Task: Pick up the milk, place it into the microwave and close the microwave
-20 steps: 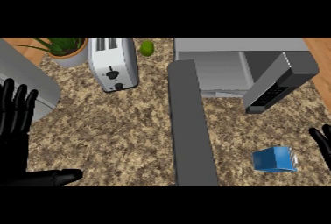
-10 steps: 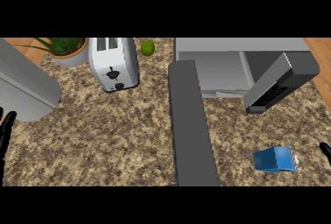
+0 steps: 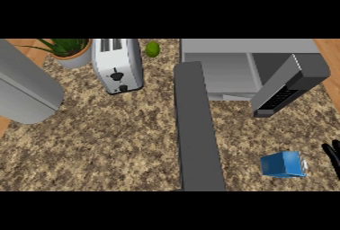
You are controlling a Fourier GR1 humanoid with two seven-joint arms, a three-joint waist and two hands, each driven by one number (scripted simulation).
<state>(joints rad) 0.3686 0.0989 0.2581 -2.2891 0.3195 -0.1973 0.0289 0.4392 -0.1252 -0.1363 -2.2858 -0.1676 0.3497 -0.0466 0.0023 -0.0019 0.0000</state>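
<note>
Milk point(image 3: 284, 164), blue carton, lies on its side on counter point(image 3: 113, 148), long axis left-right, white end toward right hand point(image 3: 333, 152). Hand's fingertips show at right edge; spread or curled, cannot tell. Microwave point(image 3: 232, 67) door open.

A speckled granite counter point(image 3: 119, 139) carries a toaster point(image 3: 118, 65) and potted plant point(image 3: 68, 50).

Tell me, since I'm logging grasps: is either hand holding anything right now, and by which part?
Nothing is held. The blue milk carton lies free on the counter; only the right hand shows, at the right edge, apart from it.
</note>
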